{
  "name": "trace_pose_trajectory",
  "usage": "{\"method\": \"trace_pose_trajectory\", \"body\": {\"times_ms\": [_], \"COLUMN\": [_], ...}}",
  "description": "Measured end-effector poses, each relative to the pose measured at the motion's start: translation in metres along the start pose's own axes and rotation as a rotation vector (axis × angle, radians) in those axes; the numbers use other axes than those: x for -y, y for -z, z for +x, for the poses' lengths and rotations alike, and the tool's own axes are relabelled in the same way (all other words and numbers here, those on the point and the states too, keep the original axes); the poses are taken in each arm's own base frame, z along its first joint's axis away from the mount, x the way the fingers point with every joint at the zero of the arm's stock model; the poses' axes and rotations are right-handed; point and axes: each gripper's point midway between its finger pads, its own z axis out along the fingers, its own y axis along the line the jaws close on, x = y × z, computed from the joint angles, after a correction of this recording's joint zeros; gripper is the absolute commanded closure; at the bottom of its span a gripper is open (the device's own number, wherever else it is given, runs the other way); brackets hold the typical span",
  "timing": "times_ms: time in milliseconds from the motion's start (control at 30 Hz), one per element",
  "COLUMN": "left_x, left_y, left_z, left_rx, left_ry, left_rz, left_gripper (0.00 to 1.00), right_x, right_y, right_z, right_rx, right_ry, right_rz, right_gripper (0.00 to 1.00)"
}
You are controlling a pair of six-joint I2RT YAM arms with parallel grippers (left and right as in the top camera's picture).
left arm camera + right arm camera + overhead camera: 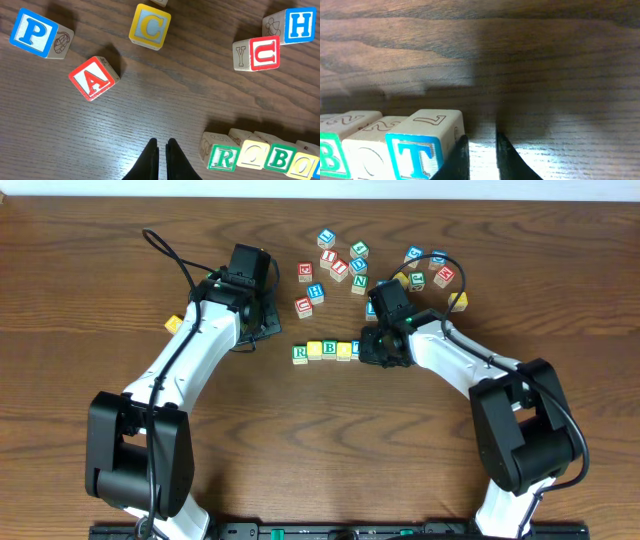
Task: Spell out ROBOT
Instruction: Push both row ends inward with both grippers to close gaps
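Presently the right gripper (pixel 480 150) sits nearly closed and empty, its left finger touching the T block (pixel 422 145), last of five in the word row (pixel 325 350) (R, O, B, O, T) to its left. Risk, as judged: sideways withdrawal could drag T askew. Left gripper (pixel 162 155): fingers together, empty, row at its lower right; loose blocks ahead: P (pixel 37 32), A (pixel 92 77), C (pixel 150 26), U (pixel 257 54), H (pixel 295 25), one each.

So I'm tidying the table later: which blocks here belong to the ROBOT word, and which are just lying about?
In the word row:
R block
first O block
B block
second O block
T block

Lying about:
P block
A block
C block
U block
H block
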Motion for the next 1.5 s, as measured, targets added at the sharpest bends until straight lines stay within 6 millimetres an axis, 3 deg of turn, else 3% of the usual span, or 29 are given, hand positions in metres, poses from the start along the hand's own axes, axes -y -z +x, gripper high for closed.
{"method": "trace_pose_trajectory", "body": {"times_ms": [133, 200, 467, 700, 967, 1267, 1367, 1500], "left_x": [-0.003, -0.007, 0.021, 0.018, 0.034, 0.032, 0.03, 0.032], "left_y": [0.0, 0.001, -0.004, -0.015, -0.03, -0.038, -0.052, -0.055], "left_z": [0.007, 0.021, 0.069, 0.075, 0.073, 0.088, 0.096, 0.096], "left_rx": [-0.028, -0.08, -0.158, -0.155, -0.113, -0.153, -0.192, -0.192], "left_ry": [-0.005, -0.014, -0.136, -0.114, -0.108, -0.108, -0.107, -0.107], "left_rz": [-0.015, -0.042, -0.046, -0.045, 0.052, 0.07, 0.058, 0.068], "left_gripper": [0.93, 0.93, 0.93, 0.93, 0.92, 0.93, 0.93, 0.93], "right_x": [0.005, 0.011, 0.014, 0.004, 0.002, 0.002, 0.002, 0.002], "right_y": [0.001, 0.001, -0.001, -0.004, -0.004, -0.004, -0.005, -0.005], "right_z": [-0.001, -0.003, -0.006, -0.009, -0.009, -0.01, -0.01, -0.01], "right_rx": [-0.003, -0.006, -0.002, 0.01, 0.01, 0.01, 0.01, 0.011], "right_ry": [-0.013, -0.031, -0.044, -0.014, -0.01, -0.009, -0.009, -0.009], "right_rz": [0.003, 0.01, 0.013, -0.031, -0.036, -0.037, -0.039, -0.039], "right_gripper": [0.89, 0.99, 0.99, 0.99, 0.99, 0.99, 0.99, 0.99]}}
